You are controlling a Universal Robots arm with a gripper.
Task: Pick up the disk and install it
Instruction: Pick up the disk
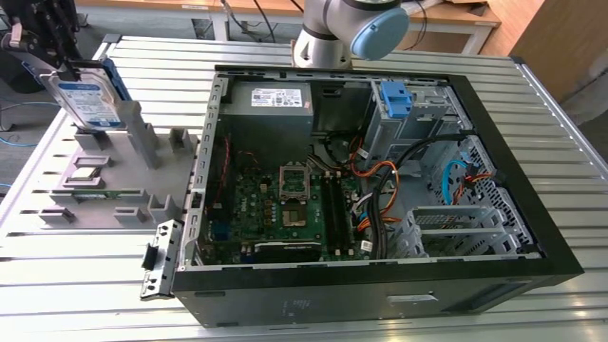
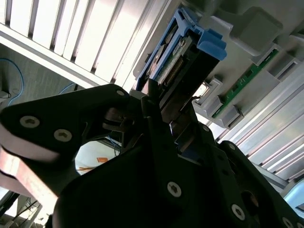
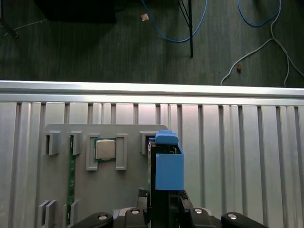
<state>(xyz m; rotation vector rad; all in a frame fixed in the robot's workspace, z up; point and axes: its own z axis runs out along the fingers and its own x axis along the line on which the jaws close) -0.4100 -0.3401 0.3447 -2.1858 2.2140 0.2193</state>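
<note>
Currently one disk (image 1: 87, 100) gripped between jaws, at one grey fixture (image 1: 142, 182); one open case (image 1: 380, 274) beside

- A ribbed metal table (image 1: 57, 285) is spanning the scene, its slats running from the exterior view's left to its right.
- Light is glaring off the slats, strongest at the near left of the exterior view.
- A wooden desk (image 1: 456, 18) is standing at the far side, behind the table.
- A brown wooden panel (image 1: 560, 50) is rising at the far right.
- A dark green floor (image 3: 95, 47) is lying past the table edge in the first wrist view.
- Blue cables (image 3: 178, 41) and a white cable (image 3: 271, 26) are trailing loosely over that floor.
- Another blue cable (image 1: 19, 139) is lying on the floor at the exterior view's left.
</note>
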